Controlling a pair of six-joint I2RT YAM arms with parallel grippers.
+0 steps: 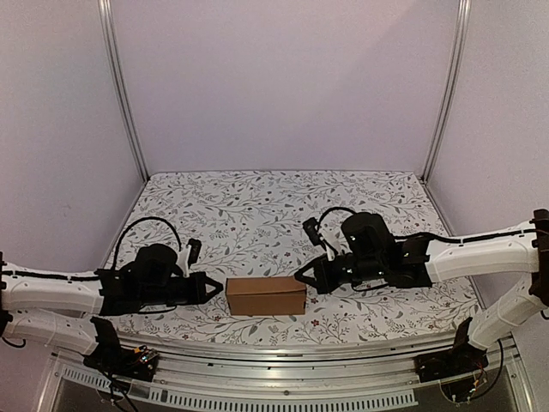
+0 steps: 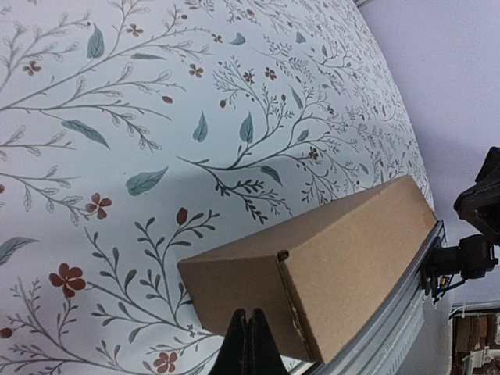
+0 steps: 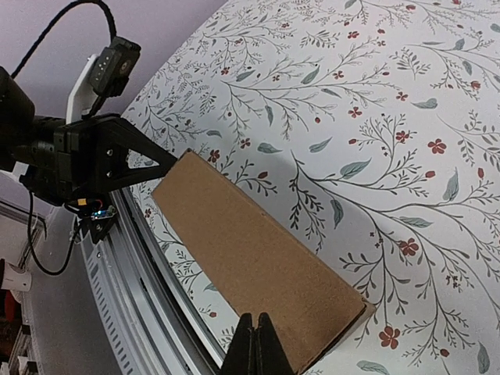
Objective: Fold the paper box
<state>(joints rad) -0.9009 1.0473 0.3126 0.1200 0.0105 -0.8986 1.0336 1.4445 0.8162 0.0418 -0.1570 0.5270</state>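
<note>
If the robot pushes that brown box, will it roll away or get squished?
The paper box probably won't roll: it lies flat on a long side with square edges. It looks like thin cardboard, likely hollow, so probably light and may slide easily on the tablecloth. A hard poke might dent it.

- A white tablecloth (image 1: 257, 206), printed with grey-green leafy sprigs and small red flowers, lies flat before me.
- A plain, pale lilac back wall (image 1: 283, 77) rises behind the cloth, with similar panels on either side.
- A silver left post (image 1: 124, 94) and a silver right post (image 1: 444, 94) stand at the far corners.
- A silver metal rail (image 1: 283, 354) runs along the near edge, nearest me.
</note>
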